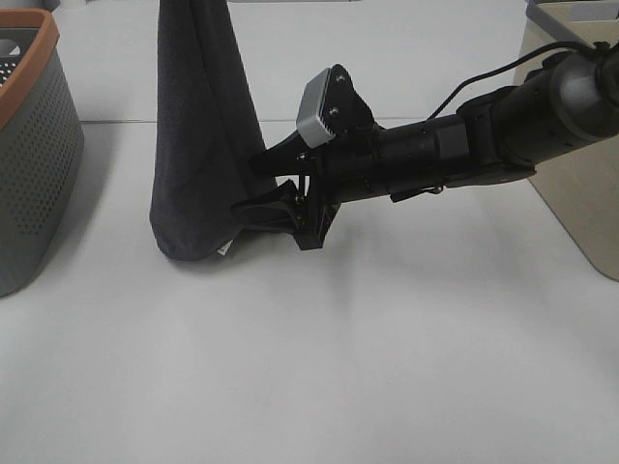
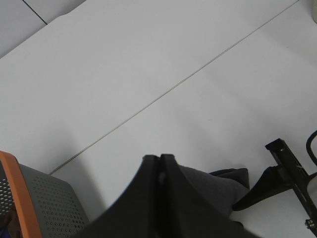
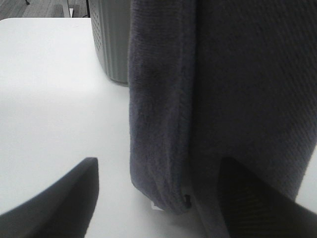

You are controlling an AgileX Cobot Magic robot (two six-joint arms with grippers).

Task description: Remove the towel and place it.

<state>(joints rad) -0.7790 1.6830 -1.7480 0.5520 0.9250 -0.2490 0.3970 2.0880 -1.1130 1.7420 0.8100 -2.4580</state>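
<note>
A white table fills most of the high and left wrist views, with a thin seam running across its far part. At the left edge of the high view stands a grey perforated basket with an orange rim, and at the right edge a beige bin. The light is soft and even, with faint shadows. The right wrist view shows a strip of dark floor beyond the table
</note>
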